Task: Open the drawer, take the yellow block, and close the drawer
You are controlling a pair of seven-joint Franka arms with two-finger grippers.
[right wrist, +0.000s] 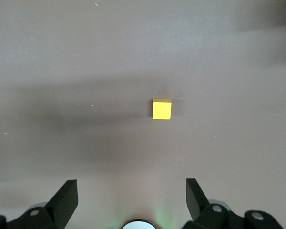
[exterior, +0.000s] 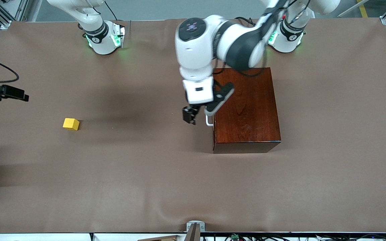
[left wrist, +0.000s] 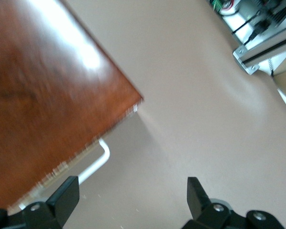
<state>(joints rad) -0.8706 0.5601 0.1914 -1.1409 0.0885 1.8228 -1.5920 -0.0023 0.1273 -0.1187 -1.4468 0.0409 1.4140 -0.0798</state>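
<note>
Yellow block (exterior: 71,124) on bare worktop (exterior: 152,187) toward right arm's end, well apart from box; likely light, rigid, grippable across flat opposite faces.

Drawer (exterior: 214,127) closed in dark wooden box (exterior: 246,110); handle (exterior: 209,121) stiff, hookable.

Left end effector (exterior: 190,115) spread wide beside handle.

Right end effector (right wrist: 131,195) spread, empty above block, moving.

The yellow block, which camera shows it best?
The right wrist view: the yellow block sits alone mid-picture, edges crisp. The front view shows it small, toward the right arm's end of the table. The left wrist view misses it.
</note>
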